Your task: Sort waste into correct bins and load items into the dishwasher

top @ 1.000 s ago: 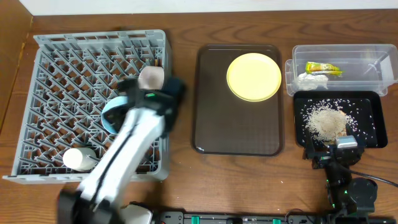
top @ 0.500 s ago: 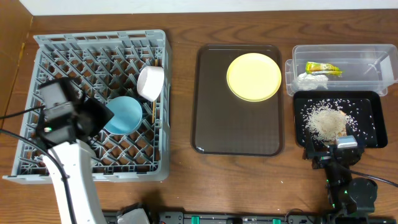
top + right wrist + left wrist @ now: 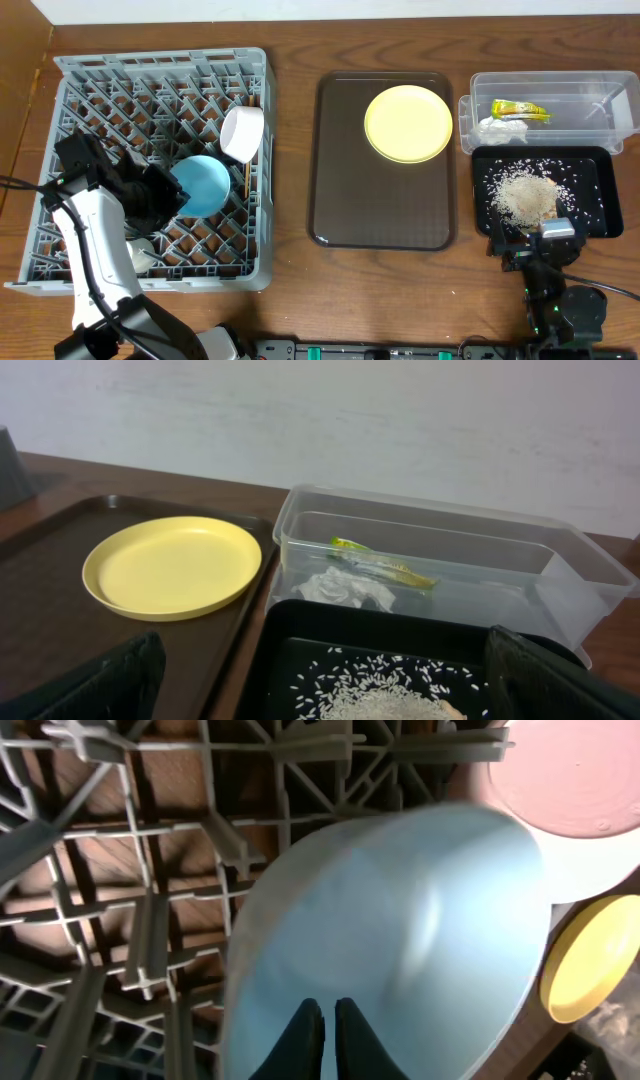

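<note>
Left pincer (image 3: pixel 323 1010) now beside light-blue bowl (image 3: pixel 400 920)

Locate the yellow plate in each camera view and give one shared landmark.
Overhead: yellow plate, upper centre-right, on the brown tray.
Left wrist: the plate, lower right edge, past the blue bowl.
Right wrist: the plate, left of centre.
Landmark: the brown tray beneath it, overhead and right wrist.

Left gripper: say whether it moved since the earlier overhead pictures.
Yes: the left gripper moved leftward across the large grey plastic dish rack, away from its right wall.
</note>
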